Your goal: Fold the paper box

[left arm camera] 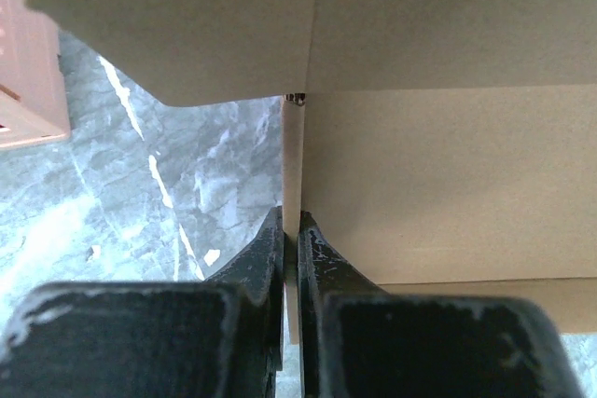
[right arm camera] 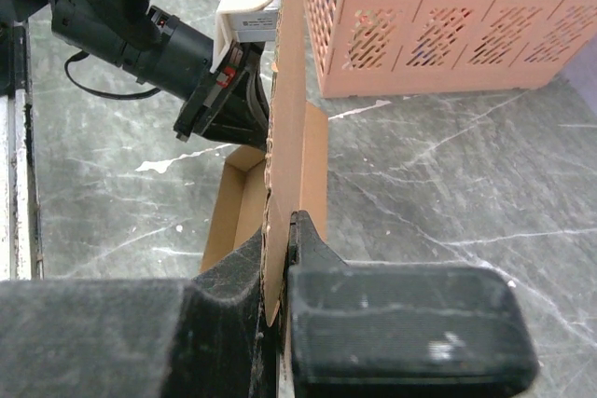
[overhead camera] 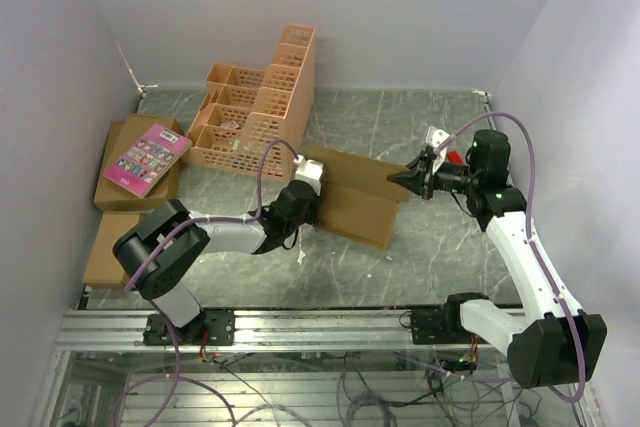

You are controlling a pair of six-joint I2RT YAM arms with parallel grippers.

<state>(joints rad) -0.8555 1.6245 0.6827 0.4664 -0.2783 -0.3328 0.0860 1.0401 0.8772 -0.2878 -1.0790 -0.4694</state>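
A: Whereabouts of the paper box?

B: Mid-table, a little right of centre, stretched between the two arms. Partly folded: a flat brown panel with a wall raised along the far side. Resting on the top or lifted clear of it, hard to tell.

A: And the left claw?

B: Pinched down on the box's left edge. Seen from the left wrist, fingers almost touching, with only the thin card between them.

A: Right claw?

B: Same at the right edge: closed tight on an upright card panel, seen edge-on from the right wrist.

A: Anything close by or in the way?

B: Just beyond the box's far-left corner, an orange lattice crate, stepped in tiers; touching the box or not, cannot tell. Further left, a pink book lying on a closed brown carton, and a second carton nearer, by the left edge, well apart from the box. Behind the right claw, a small white and red bit, too small to name. Purple cables looping over both arms.

A: Surface and room?

B: Grey-green marbled tabletop with pale veins. Along the near edge, a metal rail carrying the arm bases. Plain pale lilac walls on the left, far and right sides.
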